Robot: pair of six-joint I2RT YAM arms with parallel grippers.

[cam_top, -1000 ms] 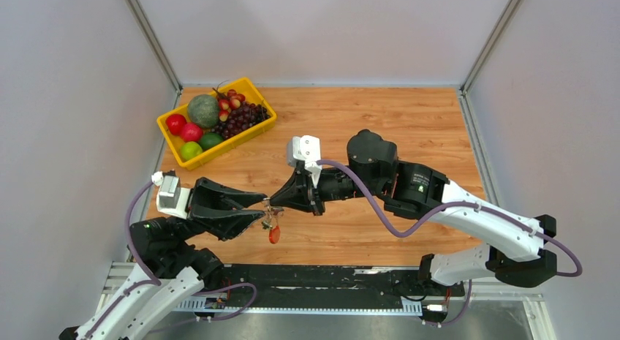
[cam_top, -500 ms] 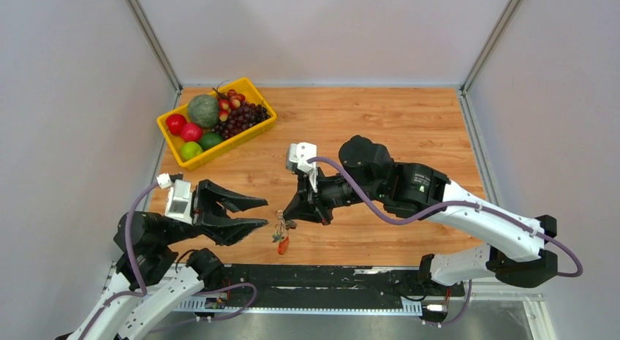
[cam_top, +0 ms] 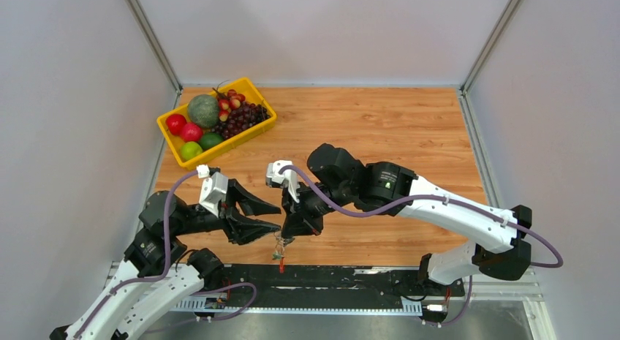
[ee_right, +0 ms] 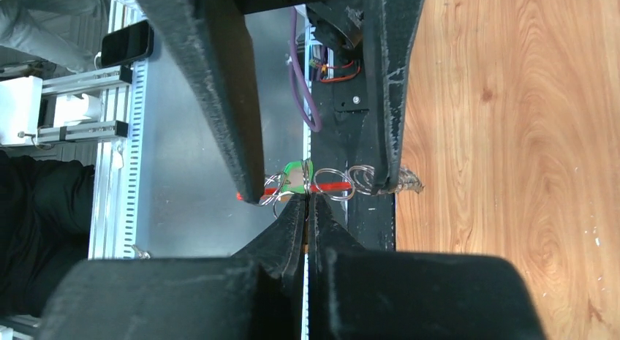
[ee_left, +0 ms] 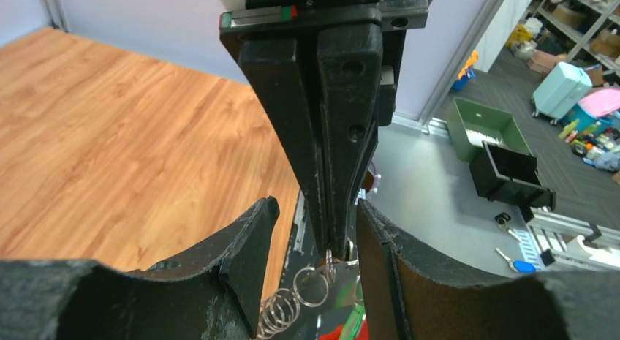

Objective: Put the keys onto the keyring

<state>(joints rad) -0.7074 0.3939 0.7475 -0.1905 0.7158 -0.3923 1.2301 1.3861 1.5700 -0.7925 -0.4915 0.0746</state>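
Note:
The keyring hangs at the table's near edge from my right gripper, which is shut on one of its rings. Below dangles its red tag. In the right wrist view my right gripper pinches the keyring, with a green bit and a grey serrated piece. My left gripper is open, its fingers either side of the right fingertips and touching nothing. The left wrist view shows my left gripper around the shut right gripper and rings. I cannot pick out the keys.
A yellow basket of fruit stands at the back left of the wooden table. A black rail runs along the near edge under the keyring. Grey walls close in the left, right and back.
My right gripper has carried the keyring toward the near edge. My left gripper opened, then moved right and toward the near edge so its open fingers straddle the right fingertips.

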